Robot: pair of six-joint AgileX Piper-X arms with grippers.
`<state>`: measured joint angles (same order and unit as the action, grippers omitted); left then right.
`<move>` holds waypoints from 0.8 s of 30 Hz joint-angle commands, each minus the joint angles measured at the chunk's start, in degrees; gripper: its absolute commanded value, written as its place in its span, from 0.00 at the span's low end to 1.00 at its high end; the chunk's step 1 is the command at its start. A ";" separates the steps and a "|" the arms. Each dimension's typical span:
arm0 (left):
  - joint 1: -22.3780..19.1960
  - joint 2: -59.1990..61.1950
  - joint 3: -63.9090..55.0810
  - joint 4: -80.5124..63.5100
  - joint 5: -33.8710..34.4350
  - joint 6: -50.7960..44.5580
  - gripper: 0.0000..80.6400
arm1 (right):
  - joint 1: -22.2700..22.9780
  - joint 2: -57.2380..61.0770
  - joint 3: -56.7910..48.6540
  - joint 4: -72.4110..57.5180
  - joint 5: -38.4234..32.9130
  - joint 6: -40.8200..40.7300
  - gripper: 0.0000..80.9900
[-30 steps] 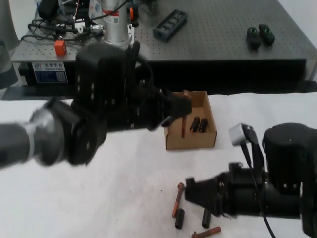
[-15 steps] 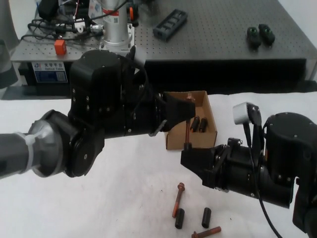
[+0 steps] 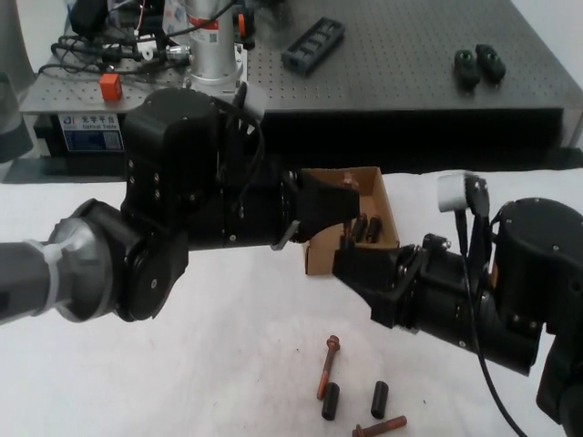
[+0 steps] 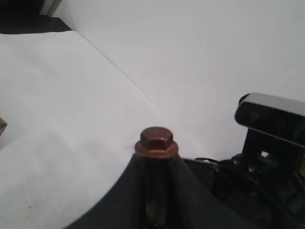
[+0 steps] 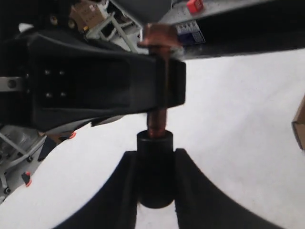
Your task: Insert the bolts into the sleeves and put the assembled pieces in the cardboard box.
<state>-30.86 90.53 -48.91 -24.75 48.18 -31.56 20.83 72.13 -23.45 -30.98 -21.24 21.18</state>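
My left gripper [image 3: 335,206] is shut on a copper bolt [image 4: 156,141], held upright with its hex head on top, just in front of the cardboard box [image 3: 317,257]. From below, my right gripper [image 5: 155,179] is shut on a black sleeve [image 5: 155,167]. The bolt [image 5: 157,117] hangs straight above this sleeve with its lower end inside the sleeve. In the right wrist view the left gripper's fingers [image 5: 119,81] clamp the shank just under the head. Two dark assembled pieces [image 3: 366,228] lie in the box.
On the white cloth near the front lie a loose bolt [image 3: 326,364], two black sleeves [image 3: 330,401] [image 3: 379,399] and another bolt [image 3: 381,426]. Behind the cloth stands a perforated bench [image 3: 410,64] with a black tray [image 3: 312,44] and cables.
My right gripper has risen from the cloth with the sleeve and come up under the bolt. The left gripper has settled, holding the bolt upright by the box.
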 commanded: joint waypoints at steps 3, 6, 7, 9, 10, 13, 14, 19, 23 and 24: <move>-0.39 -0.62 -0.24 -0.68 3.48 -0.12 0.29 | -0.39 0.15 -0.26 -4.57 7.40 -0.14 0.02; -0.39 -0.62 -0.24 -0.68 1.60 0.41 0.62 | -1.27 0.15 -0.26 -4.57 9.55 -0.68 0.02; -0.39 -0.62 -0.24 -0.49 0.30 0.28 0.67 | -2.06 0.15 -0.26 -4.57 10.97 -0.99 0.02; -0.39 -0.62 -0.24 0.76 -1.66 0.42 0.67 | -4.40 0.31 -1.02 -3.53 12.25 -1.08 0.02; -0.39 -0.62 -0.24 1.61 -1.87 0.96 0.66 | -5.88 0.71 -2.16 -1.64 12.16 -1.22 0.02; -0.39 -0.62 -0.24 6.49 -4.10 4.02 0.62 | -9.52 4.02 -8.36 8.33 11.40 -6.17 0.02; -0.39 -0.62 -0.24 8.79 -5.26 5.24 0.62 | -10.28 5.98 -11.57 12.14 11.42 -8.51 0.02; -1.23 -0.62 -0.24 21.04 -14.15 12.61 0.62 | -11.05 19.25 -30.12 26.77 13.37 -19.04 0.02; -2.90 -0.62 -0.85 30.32 -21.50 20.32 0.62 | -10.68 31.31 -45.30 37.68 17.51 -21.18 0.02; -3.37 -0.38 -1.39 32.92 -23.26 21.94 0.60 | -10.70 34.38 -48.97 40.43 18.29 -21.91 0.02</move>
<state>-33.74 90.53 -49.43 5.94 29.13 -13.90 10.17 107.39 -73.07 8.61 -3.56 0.00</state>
